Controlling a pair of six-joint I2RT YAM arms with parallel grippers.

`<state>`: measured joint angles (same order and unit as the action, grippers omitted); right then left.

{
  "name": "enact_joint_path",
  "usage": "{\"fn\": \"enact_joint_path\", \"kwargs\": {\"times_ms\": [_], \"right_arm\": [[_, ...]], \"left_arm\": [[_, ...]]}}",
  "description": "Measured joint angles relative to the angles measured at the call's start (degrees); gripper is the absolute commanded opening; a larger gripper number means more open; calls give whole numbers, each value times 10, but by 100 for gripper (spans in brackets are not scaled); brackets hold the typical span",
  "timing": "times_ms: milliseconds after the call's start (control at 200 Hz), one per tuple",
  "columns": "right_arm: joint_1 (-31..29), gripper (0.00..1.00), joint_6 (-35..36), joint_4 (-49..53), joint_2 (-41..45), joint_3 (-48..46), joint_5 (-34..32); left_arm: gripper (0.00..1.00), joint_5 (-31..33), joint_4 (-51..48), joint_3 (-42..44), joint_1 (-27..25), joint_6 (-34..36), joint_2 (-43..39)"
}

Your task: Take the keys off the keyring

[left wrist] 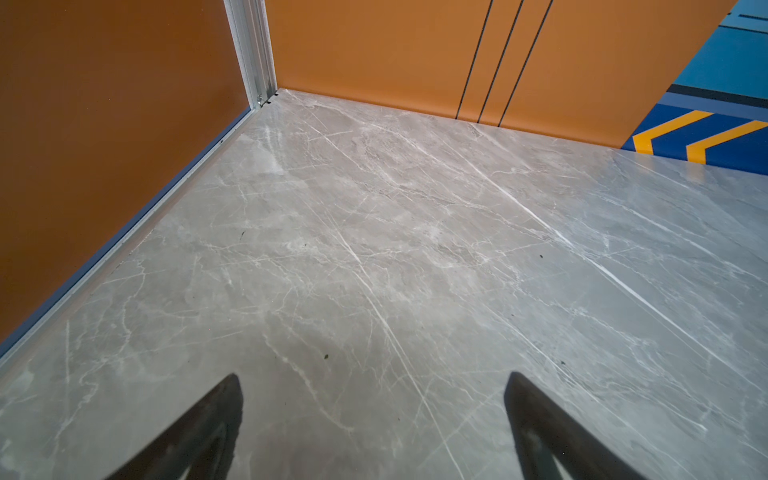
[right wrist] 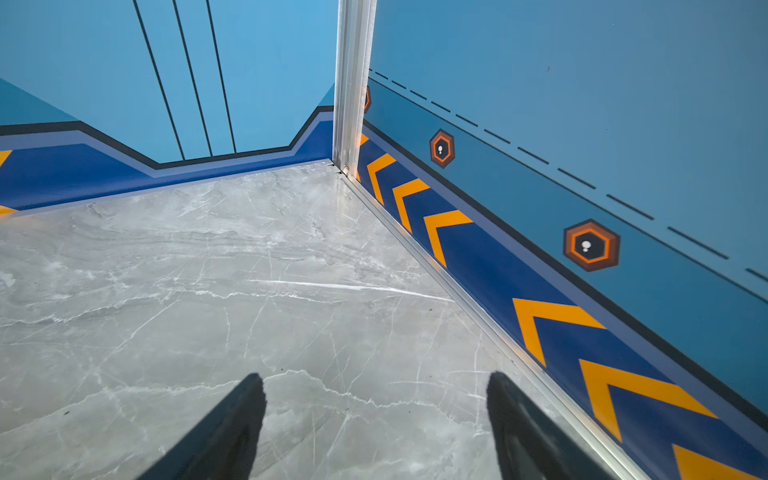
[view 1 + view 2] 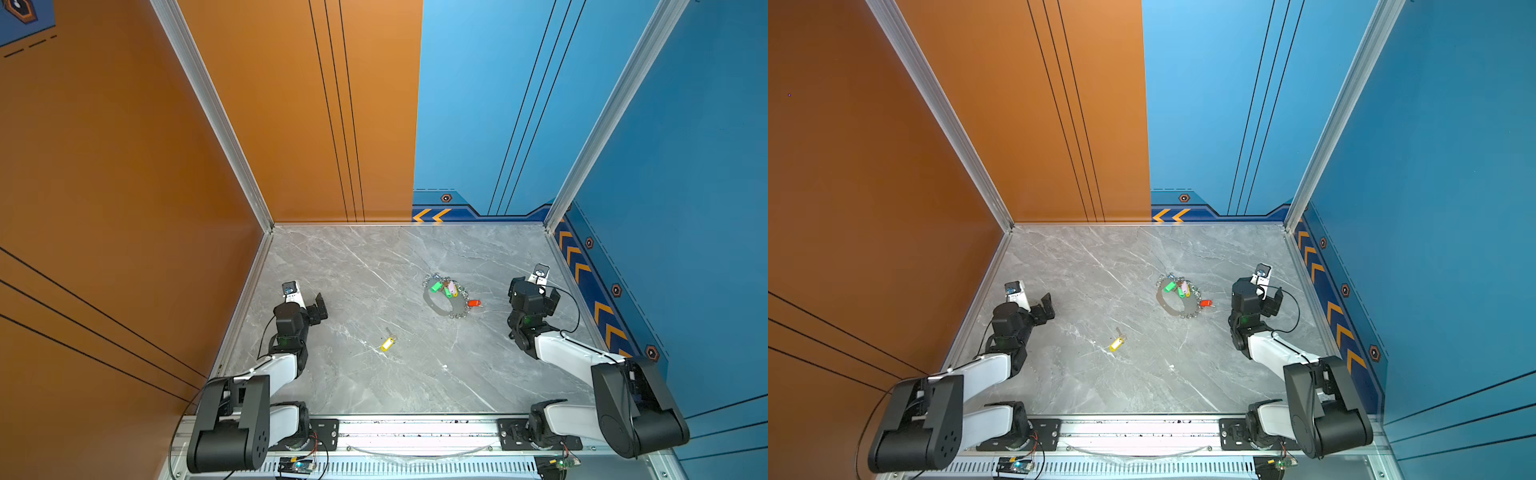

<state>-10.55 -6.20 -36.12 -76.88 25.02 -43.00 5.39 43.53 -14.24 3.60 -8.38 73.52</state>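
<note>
The keyring (image 3: 434, 305) (image 3: 1165, 304), a flat grey hoop edged with small silver rings, lies on the table right of the middle. Keys with green, pink and yellow tags (image 3: 444, 287) (image 3: 1177, 287) are bunched on its far side. A red-tagged key (image 3: 474, 303) (image 3: 1205, 303) lies at its right edge; whether it is attached I cannot tell. A yellow-tagged key (image 3: 387, 344) (image 3: 1116, 344) lies alone, nearer the front. My left gripper (image 3: 321, 307) (image 3: 1047, 305) (image 1: 374, 386) is open and empty at the left. My right gripper (image 3: 552, 300) (image 3: 1276, 301) (image 2: 376, 386) is open and empty at the right, beside the ring.
The grey marble table (image 3: 374, 386) is walled in by orange panels on the left and blue panels on the right, with the back half orange, half blue. The right gripper stands close to the right wall's rail (image 2: 457, 299). A metal rail (image 3: 415, 432) runs along the front edge.
</note>
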Motion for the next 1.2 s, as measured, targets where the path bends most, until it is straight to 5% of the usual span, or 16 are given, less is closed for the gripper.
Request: {"fn": "enact_joint_path", "kwargs": {"times_ms": [295,671,1201], "right_arm": [[-7,96,44,-153,-86,-67,69],[66,100,32,-172,-111,-55,220],[52,100,32,-191,-113,-55,233]], "left_arm": [[98,-56,139,-2,17,23,124],[98,-94,193,-19,16,41,169],[98,-96,193,-20,16,43,169]]}}
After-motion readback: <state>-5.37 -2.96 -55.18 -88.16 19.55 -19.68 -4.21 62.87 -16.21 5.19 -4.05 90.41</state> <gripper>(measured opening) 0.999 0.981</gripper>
